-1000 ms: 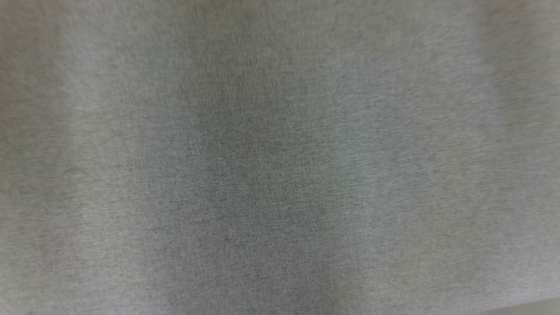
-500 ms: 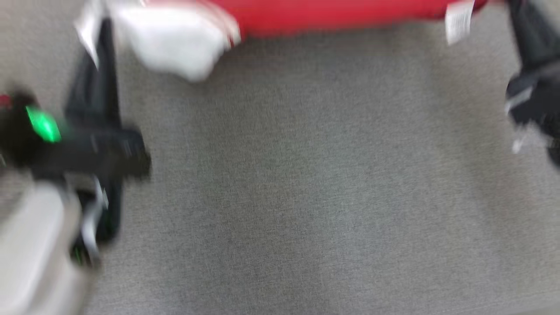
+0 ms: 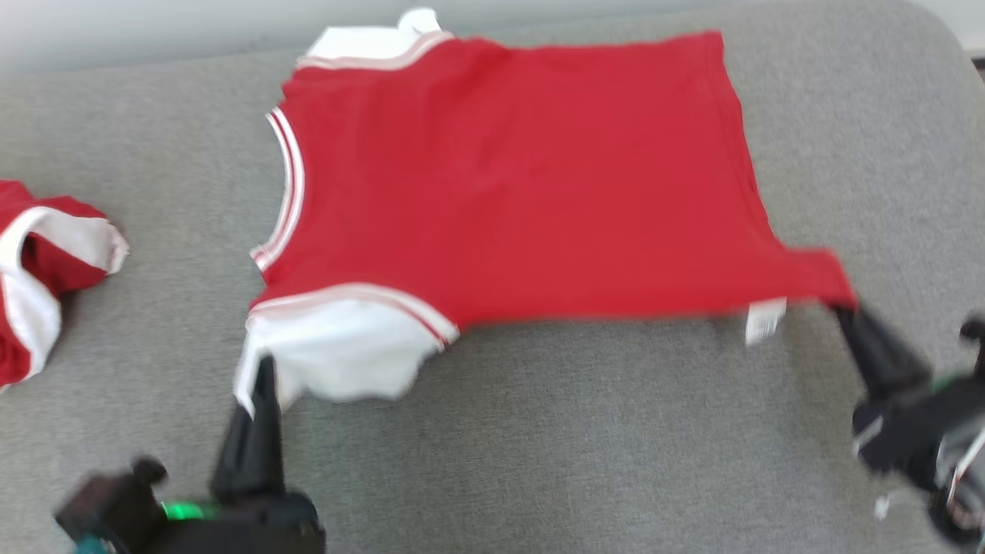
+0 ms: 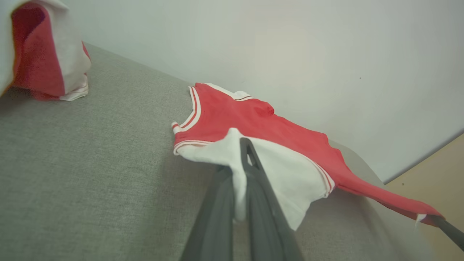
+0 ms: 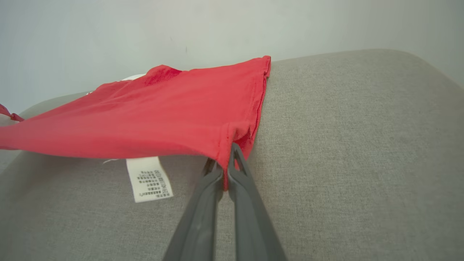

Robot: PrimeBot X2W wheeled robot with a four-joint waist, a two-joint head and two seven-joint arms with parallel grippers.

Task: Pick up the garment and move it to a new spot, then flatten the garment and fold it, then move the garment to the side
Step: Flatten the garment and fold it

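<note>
A: Where's your garment (image 3: 508, 177)?
B: Spread mid-far on the grey cushion (image 3: 616, 431). Your left gripper (image 3: 264, 369) pinches its near-left white sleeve (image 3: 346, 346); your right gripper (image 3: 844, 314) is clamped on the near-right corner.

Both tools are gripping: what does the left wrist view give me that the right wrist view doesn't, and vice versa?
Left wrist view: the left tool shut on the white sleeve, the striped neckline, and a second red-and-white garment bunched farther along the grey cushion.
Right wrist view: the care label hanging under the hem, and the pinch of the right tool on the red corner, close up.
Both: the red garment stretched between the tools over the cushion, pale wall behind.
</note>
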